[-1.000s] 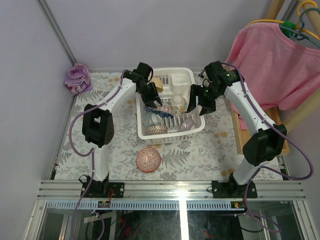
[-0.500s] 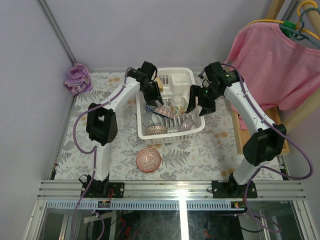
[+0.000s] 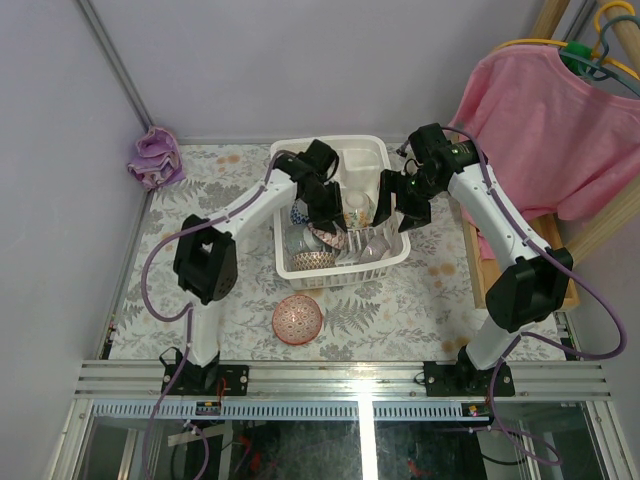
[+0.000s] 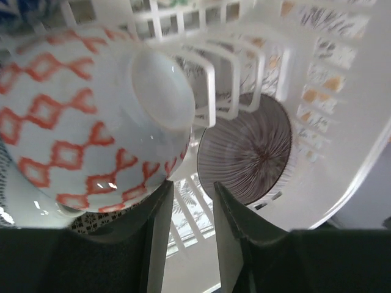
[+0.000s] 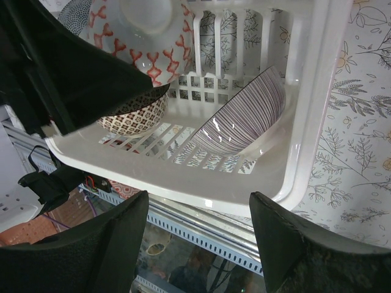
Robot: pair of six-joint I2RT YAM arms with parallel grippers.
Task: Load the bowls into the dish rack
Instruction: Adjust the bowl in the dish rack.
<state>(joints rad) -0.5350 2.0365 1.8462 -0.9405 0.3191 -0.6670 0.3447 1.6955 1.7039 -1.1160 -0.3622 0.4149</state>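
- Left claw (image 4: 192, 190): fingers narrowly parted, nothing between them, just beside the red-diamond bowl (image 4: 91, 122) inside the dish rack (image 3: 345, 148).
- Right claw (image 5: 198, 204): spread wide and empty over the rack's right side, where we see a striped bowl (image 5: 241, 119) leaning.
- Red bowl (image 3: 297, 319): on the counter (image 3: 400, 300), near side of the rack.
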